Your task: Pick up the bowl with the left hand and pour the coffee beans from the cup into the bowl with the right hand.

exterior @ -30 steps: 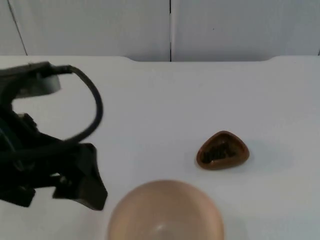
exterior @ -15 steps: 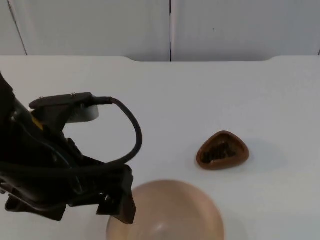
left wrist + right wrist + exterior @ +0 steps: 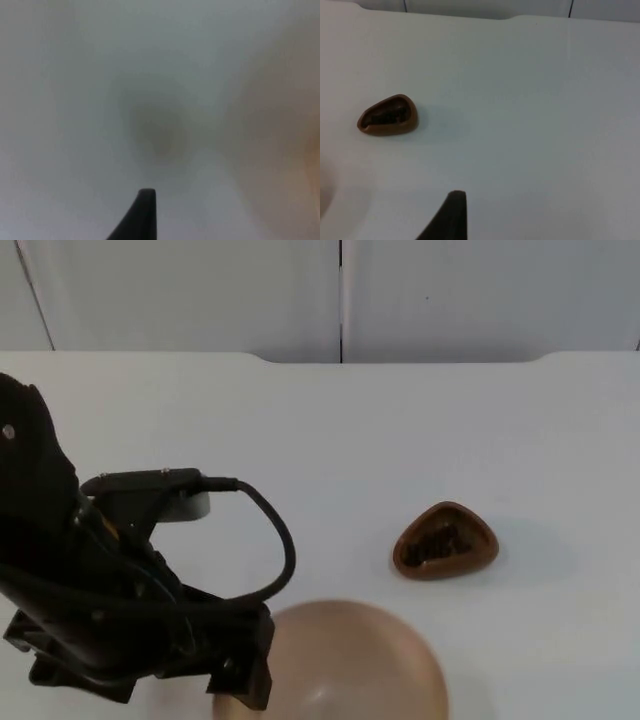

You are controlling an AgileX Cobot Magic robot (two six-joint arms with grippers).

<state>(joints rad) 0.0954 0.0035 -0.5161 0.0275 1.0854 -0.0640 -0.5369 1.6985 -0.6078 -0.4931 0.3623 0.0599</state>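
Tan bowl [image 3: 345,665] is met at its left rim by L gripper [image 3: 240,680], jaws still open; brown cup [image 3: 445,540] w/ beans is set apart; R gripper [image 3: 451,212] waits, jaws unclear.

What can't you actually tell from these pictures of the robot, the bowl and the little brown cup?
- Bowl: the top view's lower edge cuts off its near part, and the black arm covers its left rim.
- Left end effector: whether the rim is between its open jaws; the left wrist view is a blur, the bowl a tan smear.
- Cup: dark contents too small to name.
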